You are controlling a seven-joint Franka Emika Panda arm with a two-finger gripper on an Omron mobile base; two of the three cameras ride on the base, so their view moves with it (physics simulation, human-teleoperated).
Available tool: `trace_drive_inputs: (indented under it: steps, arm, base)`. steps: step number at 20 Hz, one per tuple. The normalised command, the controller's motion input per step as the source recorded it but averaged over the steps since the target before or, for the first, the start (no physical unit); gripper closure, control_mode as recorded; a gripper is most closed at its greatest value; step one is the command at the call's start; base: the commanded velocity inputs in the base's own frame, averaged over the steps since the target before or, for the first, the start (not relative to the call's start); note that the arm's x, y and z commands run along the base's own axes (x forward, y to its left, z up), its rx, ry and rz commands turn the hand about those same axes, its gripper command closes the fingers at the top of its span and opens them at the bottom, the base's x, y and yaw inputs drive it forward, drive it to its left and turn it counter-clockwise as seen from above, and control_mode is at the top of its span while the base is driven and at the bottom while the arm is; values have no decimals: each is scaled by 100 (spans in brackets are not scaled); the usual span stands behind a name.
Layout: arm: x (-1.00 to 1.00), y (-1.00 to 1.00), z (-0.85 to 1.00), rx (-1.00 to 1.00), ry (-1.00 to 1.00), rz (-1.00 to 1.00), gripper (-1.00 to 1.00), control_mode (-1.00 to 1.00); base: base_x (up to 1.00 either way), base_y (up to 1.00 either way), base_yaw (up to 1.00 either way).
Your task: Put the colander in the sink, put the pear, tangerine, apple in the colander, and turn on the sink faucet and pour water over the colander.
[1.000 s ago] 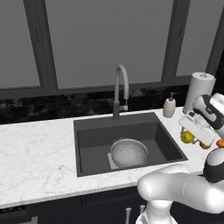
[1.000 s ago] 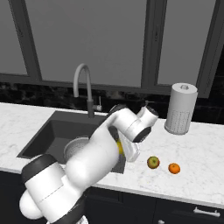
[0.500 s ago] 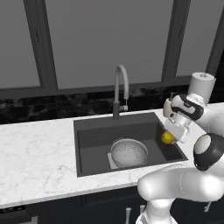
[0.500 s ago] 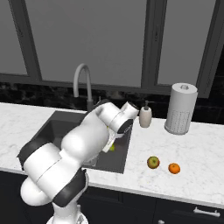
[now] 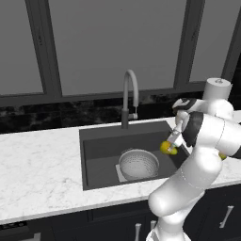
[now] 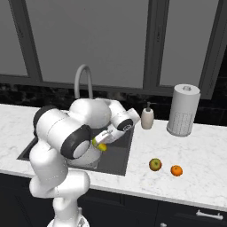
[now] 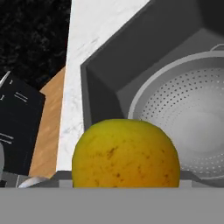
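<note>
Pear (image 7: 126, 153) gripped in hand (image 5: 169, 148), above sink (image 5: 101, 141), beside colander (image 5: 138, 164)

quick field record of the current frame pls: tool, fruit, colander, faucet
tool: over the sink's right part, shut on the pear
pear: yellow, held above the basin, not yet in the colander
colander: sits on the sink bottom, no fruit inside
apple: greenish-red, on the counter right of the sink
tangerine: on the counter, just right of the apple
faucet: no water visible
</note>
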Motion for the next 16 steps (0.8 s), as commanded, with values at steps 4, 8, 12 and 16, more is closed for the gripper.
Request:
trace_drive_inputs:
  steps: [4, 8, 12, 16]
  arm:
    - [11, 43, -20, 0, 7, -23, 100, -100]
    - [6, 37, -17, -17, 0, -24, 100, -100]
    - [7, 31, -20, -30, -12, -9, 100, -100]
    - [11, 27, -17, -25, -2, 0, 100, -100]
  base:
    - [0, 0, 0]
    - [0, 0, 0]
    - [0, 0, 0]
    - [0, 0, 0]
